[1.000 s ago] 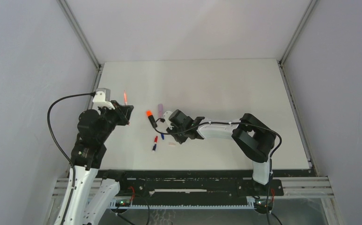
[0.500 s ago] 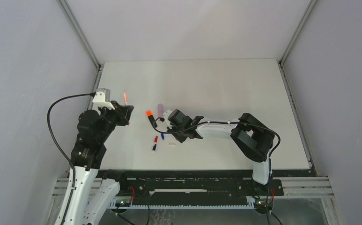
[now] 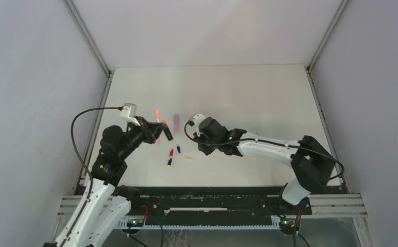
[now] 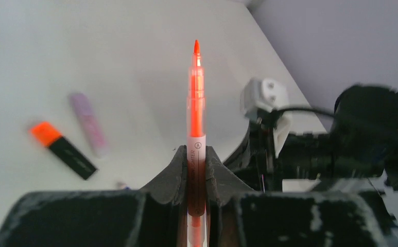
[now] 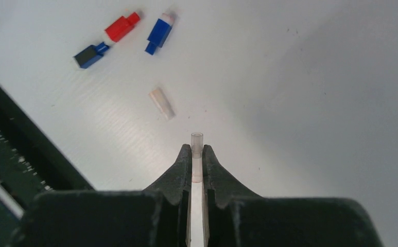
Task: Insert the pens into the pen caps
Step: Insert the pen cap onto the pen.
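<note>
Left claw (image 4: 196, 154) is now further right than before | nearly closed, gripping red pen (image 4: 196, 98) (tip forward) | right claw (image 5: 197, 154) nearly closed, pinching clear cap (image 5: 197, 140)

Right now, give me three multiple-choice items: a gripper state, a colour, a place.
1. The right gripper is: A) open B) shut on a clear cap C) shut on nothing.
2. The pen in the left gripper is: A) blue B) red-orange C) green.
3. The black highlighter lies: A) beside the lilac highlighter B) in the left gripper C) in the right gripper.
Answers: 1B, it pinches the clear cap; 2B, its barrel glows red-orange; 3A, they lie side by side.
</note>
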`<state>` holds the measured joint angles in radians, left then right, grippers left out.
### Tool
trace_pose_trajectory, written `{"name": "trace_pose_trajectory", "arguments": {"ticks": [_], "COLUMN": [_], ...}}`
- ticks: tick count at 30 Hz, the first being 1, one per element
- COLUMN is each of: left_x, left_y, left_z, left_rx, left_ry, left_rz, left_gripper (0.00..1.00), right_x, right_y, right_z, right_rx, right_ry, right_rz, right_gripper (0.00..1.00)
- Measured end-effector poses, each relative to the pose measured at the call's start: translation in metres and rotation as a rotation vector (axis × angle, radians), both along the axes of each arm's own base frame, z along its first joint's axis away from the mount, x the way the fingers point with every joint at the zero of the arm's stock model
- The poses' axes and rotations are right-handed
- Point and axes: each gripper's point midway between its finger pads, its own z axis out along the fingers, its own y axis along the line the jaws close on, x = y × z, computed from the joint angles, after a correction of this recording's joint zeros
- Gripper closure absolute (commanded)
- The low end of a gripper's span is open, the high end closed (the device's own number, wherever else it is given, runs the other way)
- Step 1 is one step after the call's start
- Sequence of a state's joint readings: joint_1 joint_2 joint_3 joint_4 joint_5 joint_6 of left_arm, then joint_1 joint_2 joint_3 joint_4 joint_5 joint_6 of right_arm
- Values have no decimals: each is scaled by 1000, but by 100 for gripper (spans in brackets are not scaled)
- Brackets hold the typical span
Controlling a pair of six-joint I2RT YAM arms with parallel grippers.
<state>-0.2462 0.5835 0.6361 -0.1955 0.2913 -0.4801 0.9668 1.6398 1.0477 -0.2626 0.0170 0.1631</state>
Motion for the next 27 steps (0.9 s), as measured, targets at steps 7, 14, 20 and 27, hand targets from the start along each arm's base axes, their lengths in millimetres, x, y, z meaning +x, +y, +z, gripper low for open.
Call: {"name": "trace_pose_trajectory", "arguments": {"ticks": [7,14,20,27], "left_x": [-14,-38,-60,-72], "left_y": [-56,-87,-104,-112], "left_z": [-19,-52,-51,-48], "left_rx": [-86,-88,-51,-42], "left_ry": [-66,-191,-333,-403], "left_rz": [-199,-331,-426,-478], "left_gripper": [100,100,100,100], "right_x": [-15,-20,-25,-39], "right_y": [-23,-27,-22,-10], "right_z": [50,96,160,211], "right_rx": [193,386,639,902], "right_ry": [-4,1,-53,-108], "right_rz": [-89,-140,-120,-39], "right_gripper": [100,100,100,100]}}
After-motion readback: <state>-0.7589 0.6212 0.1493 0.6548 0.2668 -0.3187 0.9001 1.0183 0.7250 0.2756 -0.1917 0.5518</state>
